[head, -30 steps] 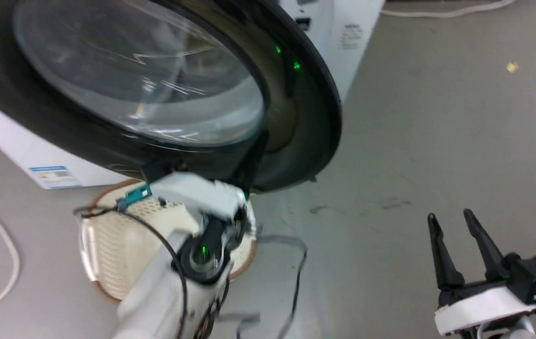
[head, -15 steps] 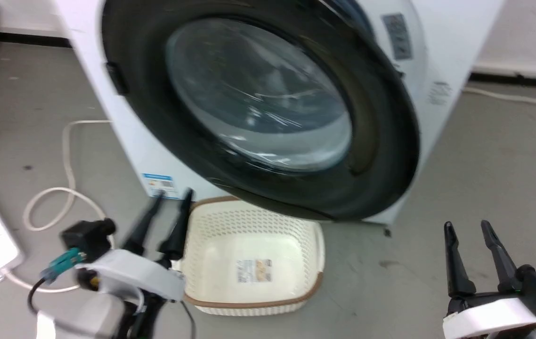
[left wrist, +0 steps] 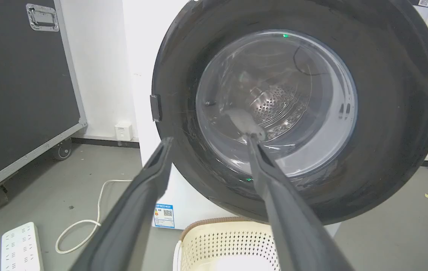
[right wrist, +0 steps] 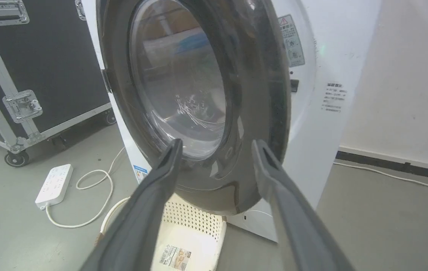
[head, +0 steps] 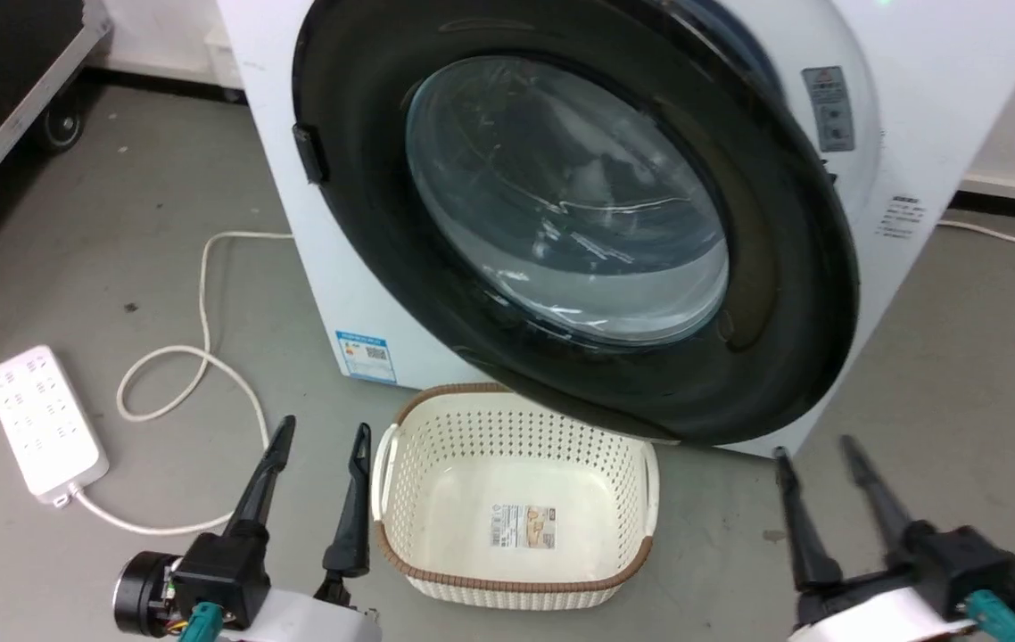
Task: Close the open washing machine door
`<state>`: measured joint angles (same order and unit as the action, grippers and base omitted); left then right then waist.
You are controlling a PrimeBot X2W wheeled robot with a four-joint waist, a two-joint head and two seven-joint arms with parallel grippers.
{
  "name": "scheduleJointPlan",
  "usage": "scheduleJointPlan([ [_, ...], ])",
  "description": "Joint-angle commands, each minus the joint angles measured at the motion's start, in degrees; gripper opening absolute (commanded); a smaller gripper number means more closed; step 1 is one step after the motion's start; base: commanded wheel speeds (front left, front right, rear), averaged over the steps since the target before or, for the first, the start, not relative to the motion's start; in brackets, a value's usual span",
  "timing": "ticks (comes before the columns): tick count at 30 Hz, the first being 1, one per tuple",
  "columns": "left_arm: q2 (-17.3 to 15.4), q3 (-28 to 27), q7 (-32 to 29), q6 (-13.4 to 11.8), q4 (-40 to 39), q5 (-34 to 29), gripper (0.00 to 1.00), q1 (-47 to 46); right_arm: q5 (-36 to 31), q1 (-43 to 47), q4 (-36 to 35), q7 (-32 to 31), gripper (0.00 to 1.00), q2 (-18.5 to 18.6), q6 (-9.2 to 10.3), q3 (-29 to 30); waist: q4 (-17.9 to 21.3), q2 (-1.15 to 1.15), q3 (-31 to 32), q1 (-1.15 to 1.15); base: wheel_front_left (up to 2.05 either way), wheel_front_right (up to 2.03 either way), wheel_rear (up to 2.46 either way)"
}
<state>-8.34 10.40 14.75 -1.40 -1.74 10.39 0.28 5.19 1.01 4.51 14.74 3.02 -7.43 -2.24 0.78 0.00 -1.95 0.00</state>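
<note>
Black plastic ring of the washing machine door (head: 793,294) takes up the upper centre of the head view, with its clear glass bowl (head: 561,196) bulging toward the camera. The door stands ajar, its right side swung out from the white machine front (head: 944,107). A sliver of depth shows along its right edge, so the catch has not engaged. Judgement: the swing is not done and the door still has to be pushed shut.

Left gripper (head: 325,426), lower left of the head view: fingers moderately parted with nothing between them, aimed up-frame at the door's lower left and apart from it. In the left wrist view the two dark fingers (left wrist: 146,195) frame the window with no contact. It probably stands off there to stay clear of the door.

Right gripper (head: 813,448), lower right: a similar spread, empty, with its tips just below the door's bottom rim and not touching. The right wrist view looks along the door's thick right edge, a sensible station for a firm press on the rim to push it shut.

Cream perforated basket (head: 516,586) sits on the grey floor (head: 962,374) under the door's lower rim, between the grippers. It seems low enough for the door to pass over. White power strip (head: 44,419) and its looped cable (head: 204,303) lie at left, well apart from the door.

Risk: pressing the glass instead of the rim.
</note>
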Motion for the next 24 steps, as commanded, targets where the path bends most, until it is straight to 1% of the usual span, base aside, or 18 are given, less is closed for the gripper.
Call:
scheduleJointPlan([
  [1, 0.72, -0.73, 0.24, 1.67, 0.83, -1.30, 1.00, -0.15, -0.42, -1.70, 0.29, 0.26, 0.00, 1.15, -0.06, -2.44, -1.53, 0.00, -2.23, 0.00, 0.00, 0.00, 0.00],
  [6, 2.21, -1.53, 0.24, 2.87, 1.57, -2.15, 1.00, -2.02, -0.13, -7.21, 1.13, 0.19, 0.00, 5.46, -0.06, -5.84, -3.81, 0.00, -6.47, 0.00, 0.00, 0.00, 0.00],
  [12, 3.57, -1.61, 0.25, 4.44, 2.50, -3.16, 1.00, -5.00, 2.43, -16.10, 4.13, -2.49, 0.00, 12.22, -0.06, -7.46, -7.20, 0.00, -11.33, 0.00, 0.00, 0.00, 0.00],
  [18, 4.60, -1.37, 0.25, 5.05, 2.50, -3.68, 1.00, -6.99, 5.65, -22.67, 9.24, -6.15, 0.00, 18.65, -0.06, -4.85, -10.17, 0.00, -14.42, 0.00, 0.00, 0.00, 0.00],
  [24, 5.16, -0.99, 0.25, 5.21, 2.26, -3.67, 1.00, -7.70, 9.66, -28.02, 13.38, -8.92, 0.00, 22.50, -0.06, -1.02, -11.88, 0.00, -16.60, 0.00, 0.00, 0.00, 0.00],
])
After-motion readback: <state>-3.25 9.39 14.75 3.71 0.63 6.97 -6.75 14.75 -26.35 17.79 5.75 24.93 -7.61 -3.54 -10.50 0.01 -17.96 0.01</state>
